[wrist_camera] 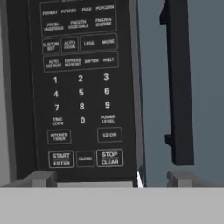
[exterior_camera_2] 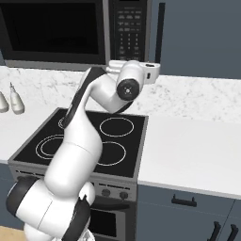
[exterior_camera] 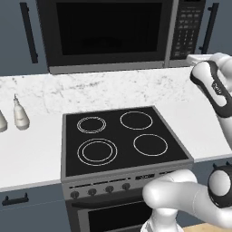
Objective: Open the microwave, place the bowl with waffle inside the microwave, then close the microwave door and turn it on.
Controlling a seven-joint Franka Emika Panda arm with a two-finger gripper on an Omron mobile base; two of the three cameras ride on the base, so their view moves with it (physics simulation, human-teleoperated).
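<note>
Gripper (wrist_camera: 109, 179): jaws wide, holding nothing, raised before the microwave (exterior_camera: 122, 31) keypad panel (wrist_camera: 81, 87), likely lined up for the START button (wrist_camera: 61, 159). Microwave door (exterior_camera: 106, 29): shut, left of keypad. Bowl and waffle: presumably inside, unconfirmed through dark glass.

microwave (exterior_camera: 108, 34) above stove (exterior_camera: 122, 140) — keypad panel (wrist_camera: 81, 87) at its right; bottles (exterior_camera: 20, 115) left on counter (exterior_camera: 27, 154)

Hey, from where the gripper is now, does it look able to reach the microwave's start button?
Probably yes. The open gripper faces the keypad of the microwave straight on, the start button sits just above its fingers, and nothing stands between them.
</note>
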